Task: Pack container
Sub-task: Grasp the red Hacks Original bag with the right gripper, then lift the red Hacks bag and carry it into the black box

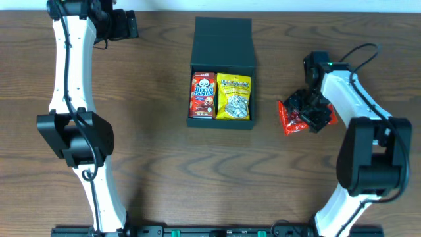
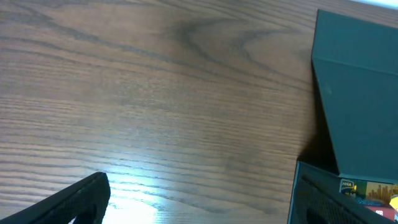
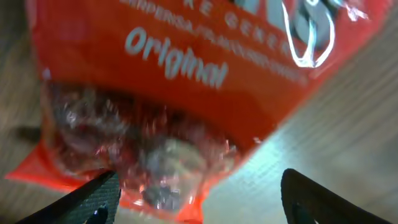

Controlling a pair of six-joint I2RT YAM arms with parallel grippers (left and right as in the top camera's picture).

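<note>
The dark teal container [image 1: 223, 41] stands open at mid-table, its lid flap laid back. Inside lie a red Hello Panda box [image 1: 202, 95] and a yellow snack pack [image 1: 234, 97]. A red snack bag [image 1: 288, 120] lies on the table to the container's right. My right gripper [image 1: 309, 113] hovers over it, open. In the right wrist view the bag [image 3: 186, 74] fills the frame between the spread fingers [image 3: 93, 200]; the right one stands apart from it. My left gripper [image 1: 130, 25] is open at the far left, with the container [image 2: 360, 93] to its right.
Both white arms rise from the near edge, the left arm [image 1: 72, 99] along the left side and the right arm [image 1: 368, 145] at the right. Bare wood table [image 1: 151, 151] lies between them in front of the container.
</note>
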